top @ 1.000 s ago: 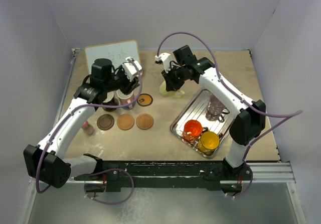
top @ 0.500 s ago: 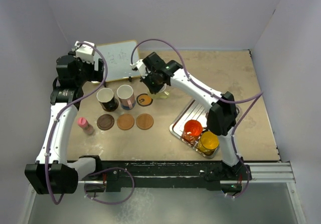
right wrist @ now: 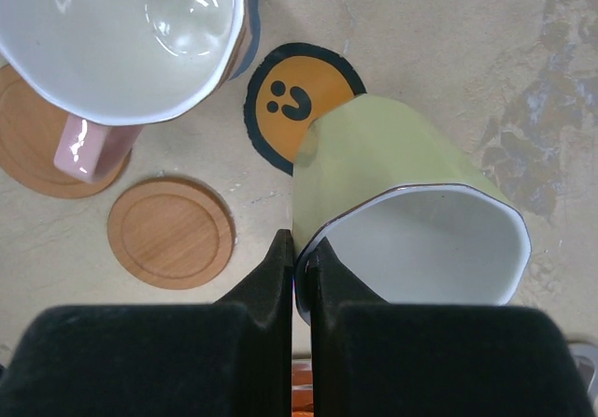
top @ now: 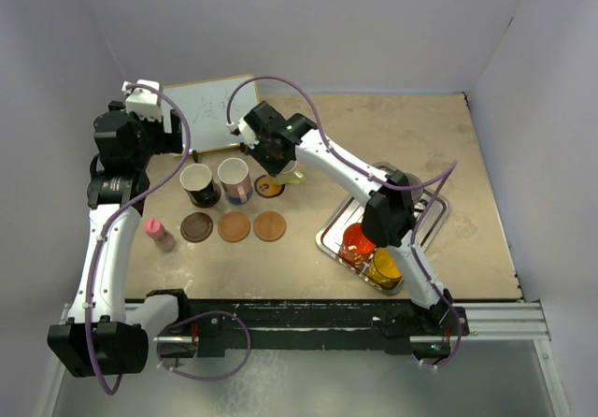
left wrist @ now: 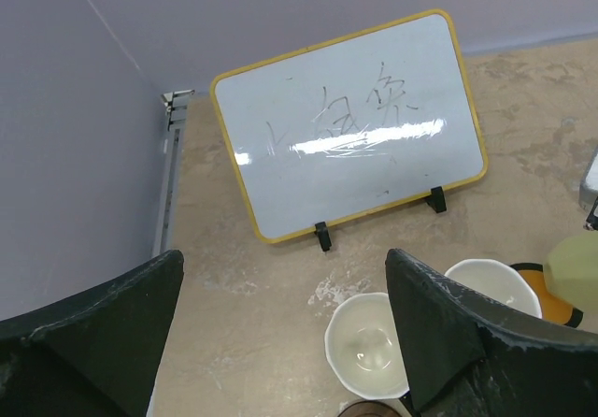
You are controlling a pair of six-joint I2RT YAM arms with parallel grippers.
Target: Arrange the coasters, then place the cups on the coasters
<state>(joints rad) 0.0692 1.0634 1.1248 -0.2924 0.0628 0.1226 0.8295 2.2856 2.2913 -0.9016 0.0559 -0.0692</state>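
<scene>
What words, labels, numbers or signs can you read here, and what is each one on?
whiteboard: faint handwritten strokes, too faded to read.
orange black-rimmed coaster: no words, only a black smiley face.
Nothing else shows any text.

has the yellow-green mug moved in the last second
Yes. The yellow-green mug, pinched by the right tool, has shifted left, away from the metal tray and toward the smiley coaster.

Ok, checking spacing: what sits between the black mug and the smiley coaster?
The pink mug, in the top view, between the black mug and the smiley coaster.
</scene>
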